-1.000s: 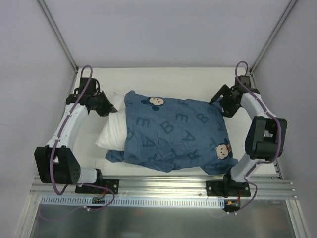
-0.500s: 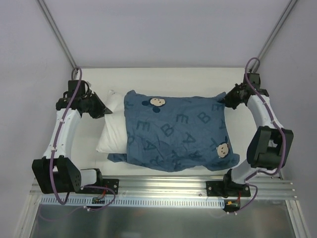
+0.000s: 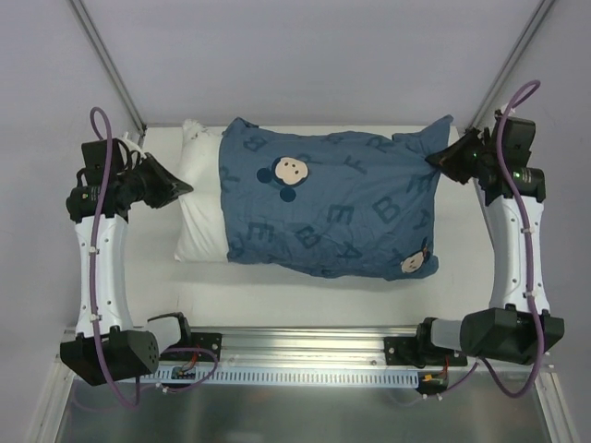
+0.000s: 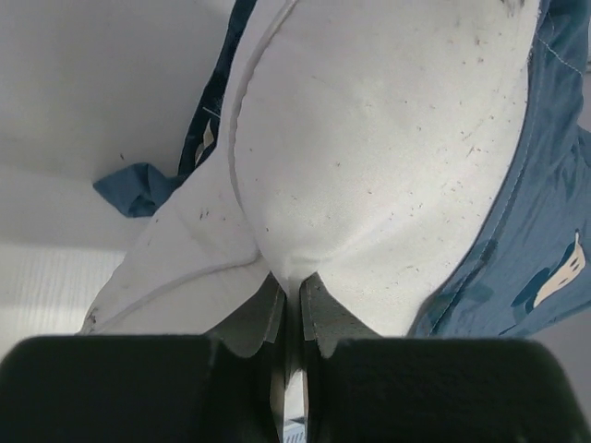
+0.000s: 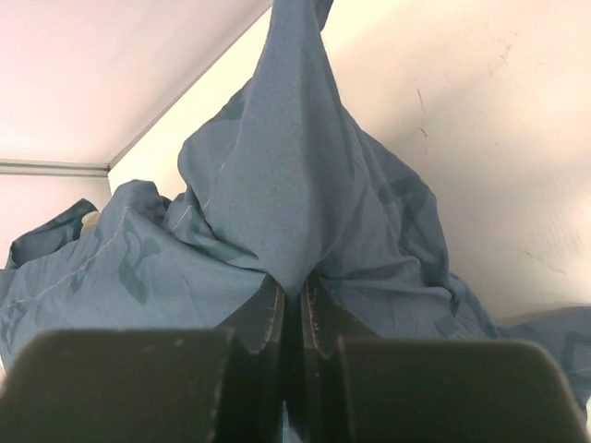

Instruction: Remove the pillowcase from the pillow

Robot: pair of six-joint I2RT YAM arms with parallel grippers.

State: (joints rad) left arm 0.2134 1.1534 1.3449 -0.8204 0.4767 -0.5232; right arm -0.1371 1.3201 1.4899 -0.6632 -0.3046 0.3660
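Jaws L: clamp pillow (image 4: 369, 166) | jaws R: clamp pillowcase (image 5: 277, 203) | arms high, apart

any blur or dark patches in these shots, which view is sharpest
Top external: evenly lit and sharpest, letters on the pillowcase readable. Left wrist: pillow fabric crisp, the left gripper at the bottom is a dark, soft-edged block. Right wrist: same dark foreground around the right gripper, pale wall above washed out.
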